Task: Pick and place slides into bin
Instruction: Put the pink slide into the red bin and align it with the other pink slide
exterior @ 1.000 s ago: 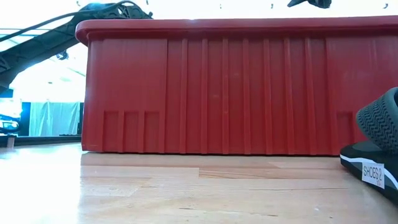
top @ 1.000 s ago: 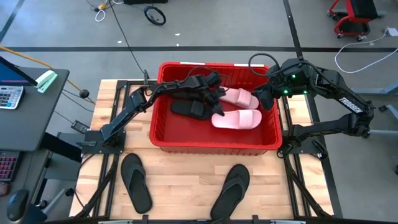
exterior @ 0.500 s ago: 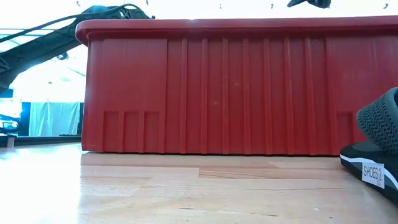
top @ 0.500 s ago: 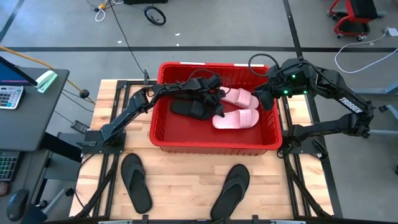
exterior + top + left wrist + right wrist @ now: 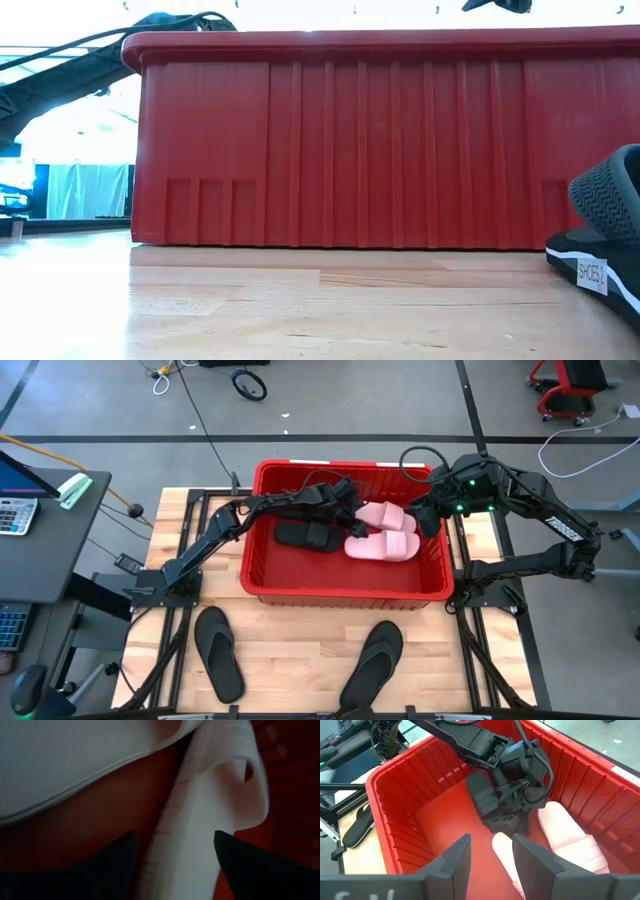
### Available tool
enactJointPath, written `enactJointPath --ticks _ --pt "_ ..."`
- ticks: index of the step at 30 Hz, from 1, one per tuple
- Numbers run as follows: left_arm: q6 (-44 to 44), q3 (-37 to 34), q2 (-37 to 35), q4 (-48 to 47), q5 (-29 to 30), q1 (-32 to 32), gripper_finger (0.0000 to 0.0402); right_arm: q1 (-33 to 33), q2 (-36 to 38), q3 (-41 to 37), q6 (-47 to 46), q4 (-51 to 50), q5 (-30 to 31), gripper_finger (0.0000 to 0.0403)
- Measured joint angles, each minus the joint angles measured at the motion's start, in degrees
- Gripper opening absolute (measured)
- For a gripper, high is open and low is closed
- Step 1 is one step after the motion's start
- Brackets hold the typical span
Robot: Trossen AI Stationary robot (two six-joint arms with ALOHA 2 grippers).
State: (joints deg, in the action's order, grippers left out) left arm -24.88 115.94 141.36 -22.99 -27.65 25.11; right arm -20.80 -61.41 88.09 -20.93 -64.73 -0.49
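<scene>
A pale wooden tabletop (image 5: 300, 650) stands on a grey floor. From above, the red bin (image 5: 262, 565) holds two pink slides (image 5: 385, 532) and two black slides (image 5: 310, 536); two black flip-flops (image 5: 218, 652) lie on the wood in front. The left pincer (image 5: 350, 520) is low inside the bin at the pink slides. The right pincer (image 5: 425, 520) hangs over the bin's right rim.

At table height, the bin's ribbed wall fills the picture.

The left wrist shows that pincer's fingers (image 5: 250, 865) spread, a pink slide between them.

The right wrist shows its fingers (image 5: 455, 862) apart, holding nothing.

Bin (image 5: 262, 574) front floor bare; black slides left, pink right.
</scene>
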Motion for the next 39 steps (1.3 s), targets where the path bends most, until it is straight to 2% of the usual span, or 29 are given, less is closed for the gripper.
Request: enactJointPath --ticks 6,12,18,25,31,36,39 --pt "-0.08 0.5 -0.7 0.03 0.02 0.23 0.0288 0.0 0.0 0.0 0.04 0.0 -0.01 0.015" --pt "2.18 7.55 -1.11 -0.06 -0.01 0.1 0.0252 -0.02 0.0 0.0 0.09 0.0 0.0 0.015" --pt "4.76 15.71 -1.36 -4.08 -0.75 -3.06 0.0164 -0.02 0.0 0.0 0.11 0.0 0.0 0.015" --pt "5.08 15.77 -1.38 -7.02 -0.93 -8.58 0.0017 -0.02 0.0 0.0 0.11 0.0 0.0 0.015" --pt "5.15 15.79 -0.07 -9.18 -0.92 -11.18 0.0007 -0.02 0.0 0.0 0.11 0.0 0.0 0.015" --pt "0.87 15.79 3.64 -10.88 -0.84 -10.6 0.0007 -0.02 0.0 0.0 -0.24 0.02 0.02 0.015" --pt "-0.05 15.7 5.36 -12.41 -3.48 -9.97 0.0004 -0.02 0.0 0.0 -0.26 -0.01 0.05 0.015"
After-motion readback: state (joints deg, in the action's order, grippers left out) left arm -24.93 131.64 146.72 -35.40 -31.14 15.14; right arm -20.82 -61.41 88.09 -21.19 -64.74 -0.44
